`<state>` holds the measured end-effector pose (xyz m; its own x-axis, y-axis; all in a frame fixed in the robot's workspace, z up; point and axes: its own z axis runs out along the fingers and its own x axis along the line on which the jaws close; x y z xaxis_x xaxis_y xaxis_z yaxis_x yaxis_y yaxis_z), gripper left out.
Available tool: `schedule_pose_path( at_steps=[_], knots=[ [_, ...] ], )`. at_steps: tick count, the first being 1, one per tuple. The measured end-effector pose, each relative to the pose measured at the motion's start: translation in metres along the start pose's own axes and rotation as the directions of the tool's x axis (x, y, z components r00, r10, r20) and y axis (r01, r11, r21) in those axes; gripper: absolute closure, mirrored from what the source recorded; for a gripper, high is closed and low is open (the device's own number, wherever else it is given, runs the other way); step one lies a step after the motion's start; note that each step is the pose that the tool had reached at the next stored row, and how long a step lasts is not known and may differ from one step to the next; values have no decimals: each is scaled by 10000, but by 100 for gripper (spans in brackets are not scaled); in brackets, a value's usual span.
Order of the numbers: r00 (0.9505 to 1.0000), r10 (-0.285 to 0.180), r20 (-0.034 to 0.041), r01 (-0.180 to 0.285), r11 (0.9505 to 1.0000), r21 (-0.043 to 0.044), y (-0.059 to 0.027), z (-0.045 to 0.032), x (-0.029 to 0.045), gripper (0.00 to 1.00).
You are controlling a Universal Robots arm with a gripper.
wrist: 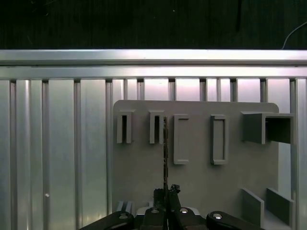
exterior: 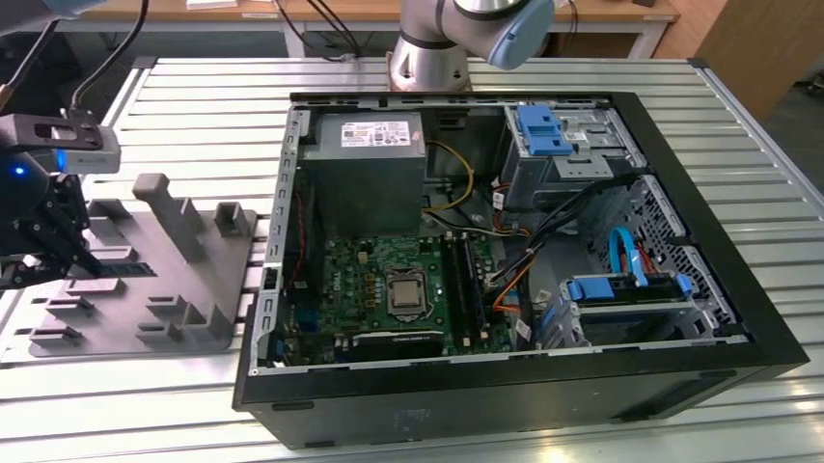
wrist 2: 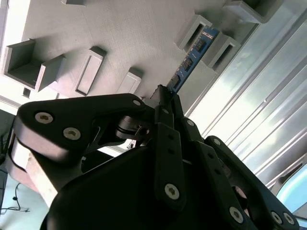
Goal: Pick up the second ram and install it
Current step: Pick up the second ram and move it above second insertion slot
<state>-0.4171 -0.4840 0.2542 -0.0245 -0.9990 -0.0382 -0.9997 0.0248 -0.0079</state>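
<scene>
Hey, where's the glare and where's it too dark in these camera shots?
Second wrist view: glare washes out the table, and the end effector is a dark mass gripping the second ram. First wrist view: the table shines against a black background.

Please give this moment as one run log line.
claw: shut on second ram | place: over grey tray | computer case: open

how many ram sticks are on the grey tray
0: the second ram is held above the grey tray, one end in the gripper. Others could be hidden behind the gripper.
</scene>
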Motion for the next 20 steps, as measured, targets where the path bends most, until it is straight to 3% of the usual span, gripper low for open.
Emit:
schedule_pose_path(
  at_steps=[20],
  knots=[
    [9999, 1, 114, -1, 10000, -2, -1, -145, -6, 86]
  ],
)
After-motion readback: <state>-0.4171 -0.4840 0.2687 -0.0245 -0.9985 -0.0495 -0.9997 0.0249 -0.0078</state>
